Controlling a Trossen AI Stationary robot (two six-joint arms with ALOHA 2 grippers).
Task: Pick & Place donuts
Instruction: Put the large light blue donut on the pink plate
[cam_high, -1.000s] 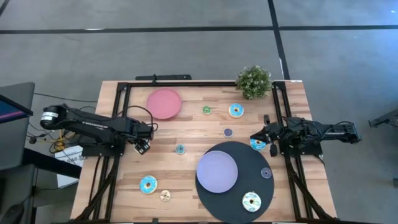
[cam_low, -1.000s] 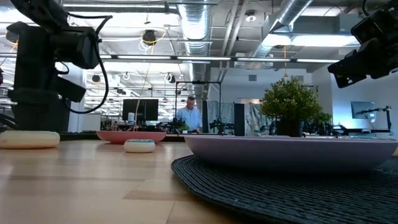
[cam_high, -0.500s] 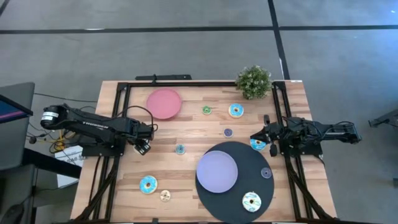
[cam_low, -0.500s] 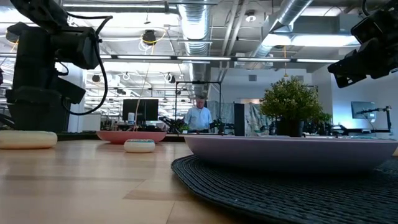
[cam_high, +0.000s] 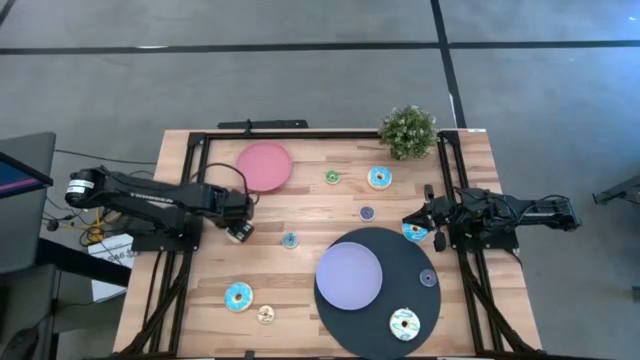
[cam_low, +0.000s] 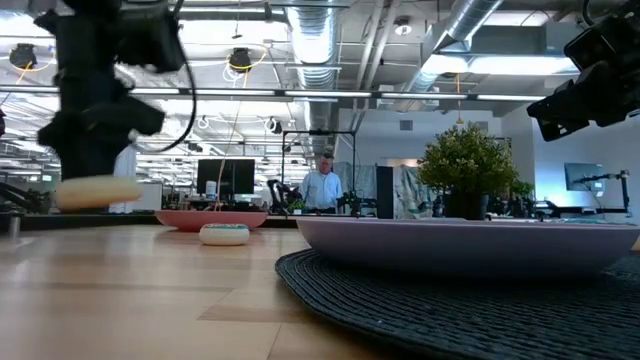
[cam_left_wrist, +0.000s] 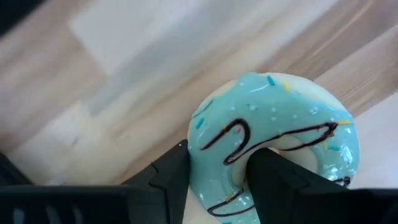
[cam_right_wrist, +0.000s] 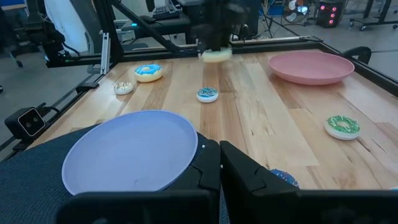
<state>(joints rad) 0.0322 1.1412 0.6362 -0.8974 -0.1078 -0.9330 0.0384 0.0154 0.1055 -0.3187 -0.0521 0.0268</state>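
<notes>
My left gripper (cam_high: 238, 231) is shut on a light-blue iced donut (cam_left_wrist: 273, 134) with sprinkles, held above the table's left part; the low view shows the donut (cam_low: 98, 192) clear of the wood. My right gripper (cam_high: 416, 224) waits at the right edge with fingers together (cam_right_wrist: 219, 163), well above a blue donut (cam_high: 414, 233). Other donuts lie flat on the table: green (cam_high: 332, 177), blue (cam_high: 379, 178), purple (cam_high: 367, 213), teal (cam_high: 289, 240), blue (cam_high: 238, 297), tan (cam_high: 265, 315). A white one (cam_high: 404, 324) and a small purple one (cam_high: 428, 278) lie on the mat. My left gripper holds the donut by one side of its ring (cam_left_wrist: 217, 168). One finger (cam_left_wrist: 267, 171) stands in the hole and the other (cam_left_wrist: 169, 177) is outside the rim. The fingers come from above, pointing down. The donut is lifted clear of the table, roughly level, icing up.
A lavender plate (cam_high: 349, 275) sits on a round black mat (cam_high: 400, 260) at the near right. A pink plate (cam_high: 264, 165) lies at the far left, a small plant (cam_high: 408, 130) at the far right. Black frame rails (cam_high: 190, 200) run along both sides.
My left gripper has risen and gone a little toward the table's right edge. The light-blue donut, which lay on the table, is now lifted clear of it in the gripper.
</notes>
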